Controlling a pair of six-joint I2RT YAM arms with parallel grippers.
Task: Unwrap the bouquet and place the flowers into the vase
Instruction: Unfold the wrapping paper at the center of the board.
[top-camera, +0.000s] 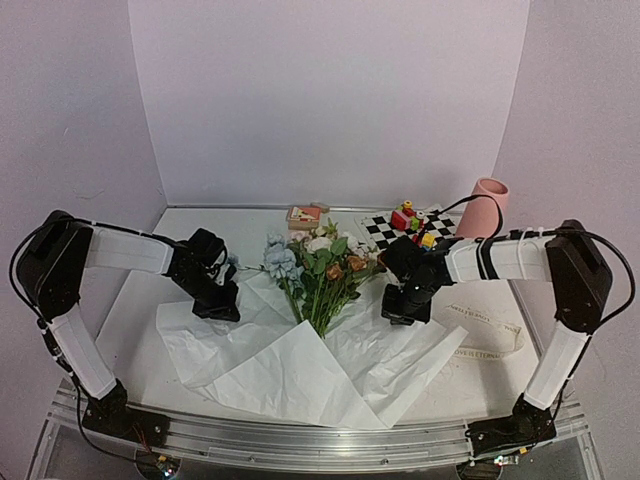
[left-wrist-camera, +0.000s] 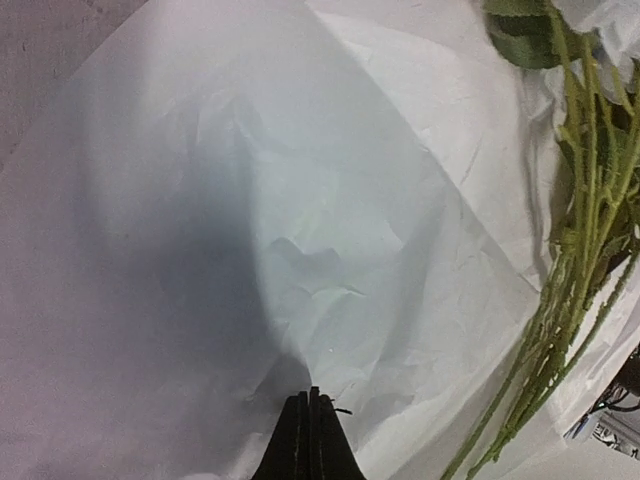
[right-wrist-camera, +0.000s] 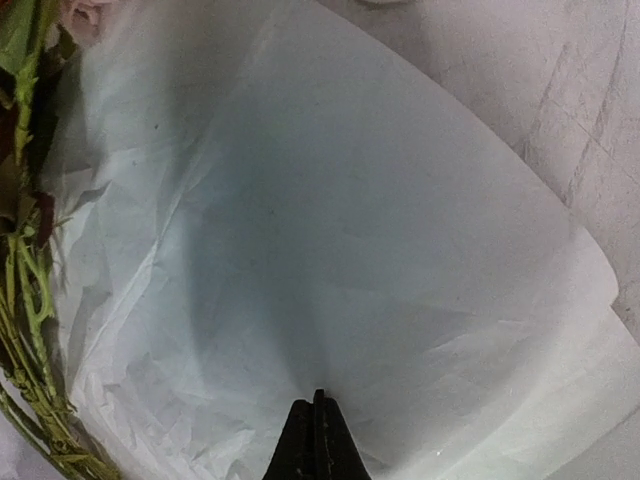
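At the middle of the surface (top-camera: 135, 310) lies the bouquet (top-camera: 318, 275), already laid open. Its white paper sheet (top-camera: 290, 370) is spread flat toward the near edge, and the flowers (top-camera: 322, 258) rest on it with blooms toward the far edge and stems (left-wrist-camera: 560, 330) gathered toward the near one. The left hand (top-camera: 217, 306) is down on the sheet's left part and the right hand (top-camera: 404, 310) on its right part, with the stems between them. Both hands are clenched. In each wrist view the creases run in toward the closed fingertips (left-wrist-camera: 300, 425), so each hand appears to pinch a fold of paper rather than close on nothing. The vase (top-camera: 484, 207) stands upright at the far right corner, well apart from the flowers, just beside a checkered mat (top-camera: 385, 228) carrying toy blocks (top-camera: 408, 216).

The flowers lie on the very sheet being held, and that is the main hazard. If the hands draw outward together, the thin paper may tear at the pinches or slip free. An uneven pull could drag or roll the stems sideways and scatter the bundle. A lift could tip the blooms toward the mat and knock the blocks. Later, the right arm's reach toward the far right corner passes close to the tall vase, which could topple.
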